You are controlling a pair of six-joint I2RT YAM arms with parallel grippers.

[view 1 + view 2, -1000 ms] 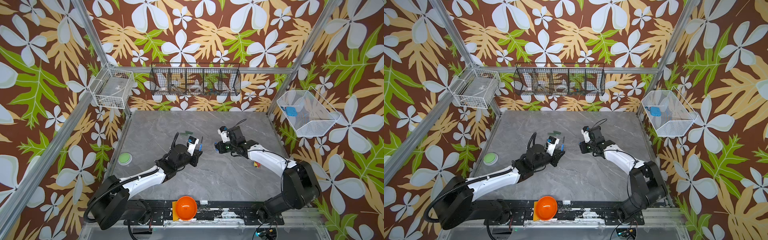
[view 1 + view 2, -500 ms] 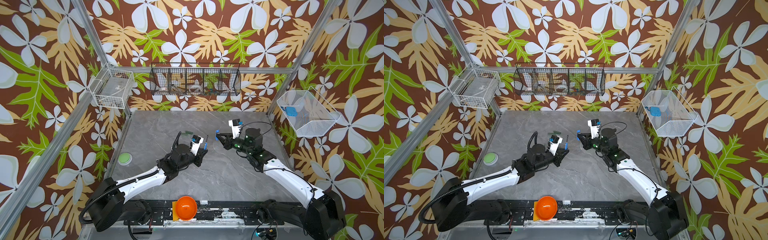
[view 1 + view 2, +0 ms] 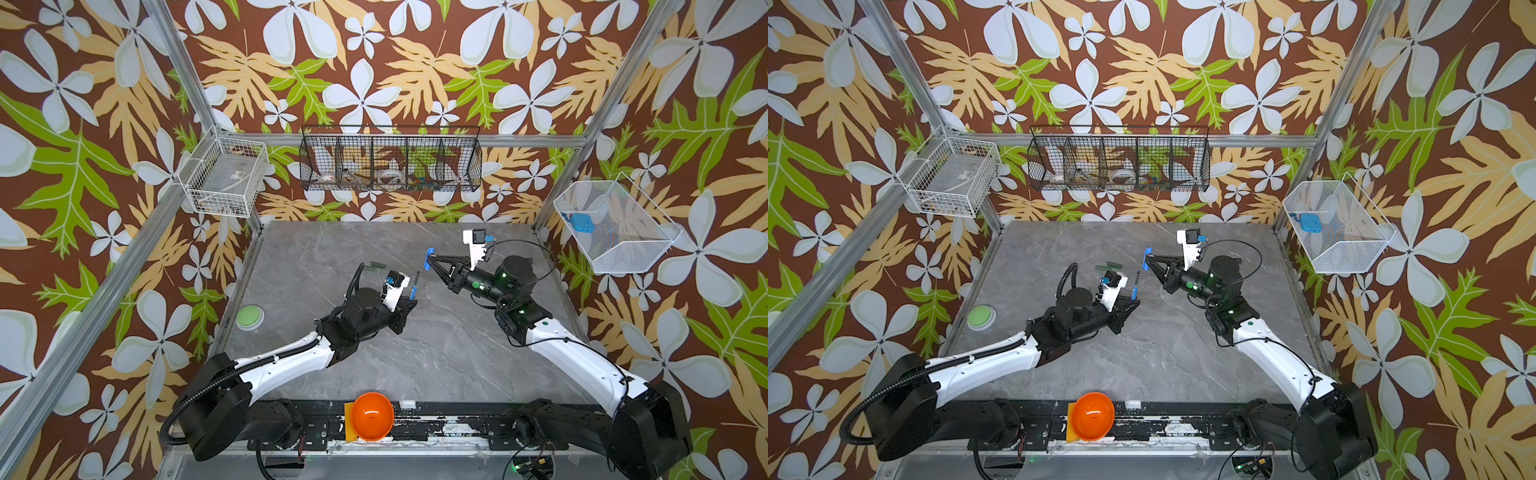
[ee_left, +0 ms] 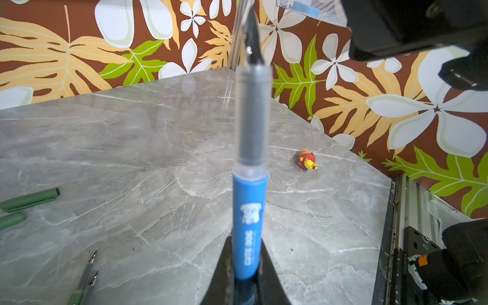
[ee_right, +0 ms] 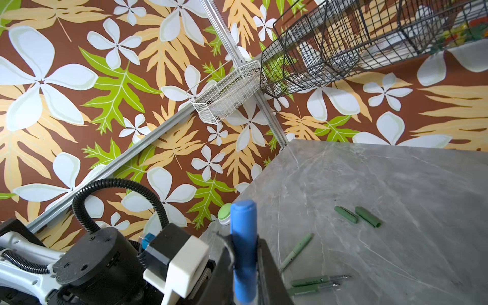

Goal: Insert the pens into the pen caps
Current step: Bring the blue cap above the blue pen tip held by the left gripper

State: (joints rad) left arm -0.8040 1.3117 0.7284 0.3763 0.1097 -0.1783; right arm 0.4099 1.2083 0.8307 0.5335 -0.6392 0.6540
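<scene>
My left gripper (image 3: 409,300) (image 3: 1132,300) (image 4: 247,245) is shut on the lower barrel of a blue pen (image 3: 414,286) (image 3: 1136,286) (image 4: 249,211), which stands with its dark pointed tip up. My right gripper (image 3: 432,261) (image 3: 1150,262) (image 5: 244,247) is shut on a blue pen cap (image 3: 429,253) (image 3: 1147,254) (image 5: 243,224), held a short way beyond and to the right of the pen tip, apart from it. Two dark green caps (image 3: 374,267) (image 5: 346,214) lie on the table behind the left arm. A pale green pen (image 5: 295,252) and two dark green pens (image 5: 320,280) lie together on the table.
A green button (image 3: 249,318) sits at the table's left edge and an orange bowl (image 3: 372,415) at the front rail. A small red and yellow toy (image 4: 307,160) lies on the right. A black wire basket (image 3: 390,160) and white baskets (image 3: 224,180) (image 3: 615,228) hang on the walls.
My right arm has swung its elbow out to the right and carried the blue cap up and back. My left gripper has shifted slightly right with the pen.
</scene>
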